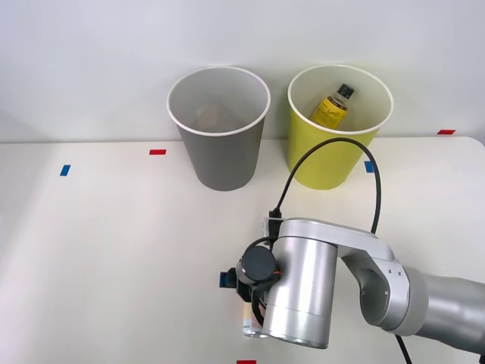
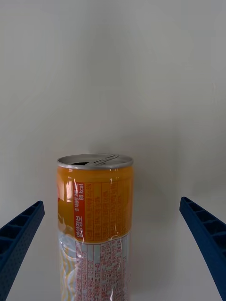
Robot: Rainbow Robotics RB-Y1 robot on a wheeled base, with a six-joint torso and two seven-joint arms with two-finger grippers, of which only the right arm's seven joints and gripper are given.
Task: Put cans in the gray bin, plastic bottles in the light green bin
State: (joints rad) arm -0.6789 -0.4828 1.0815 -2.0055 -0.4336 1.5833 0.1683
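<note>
An orange-and-white can (image 2: 94, 225) with a silver end sits between the two blue fingers (image 2: 19, 235) of my right gripper (image 2: 111, 202), which is open with a gap on each side. In the front view the right arm's wrist (image 1: 299, 288) hangs over the near table and hides most of the can (image 1: 248, 324). The gray bin (image 1: 218, 144) stands at the back centre. To its right is the light green bin (image 1: 326, 163). A plastic bottle (image 1: 333, 106) with a black cap and yellow label leans inside it.
The white table (image 1: 114, 250) stretches wide to the left. Small red and blue tape marks (image 1: 158, 152) dot its surface. A black cable (image 1: 333, 152) loops up from the wrist in front of the light green bin.
</note>
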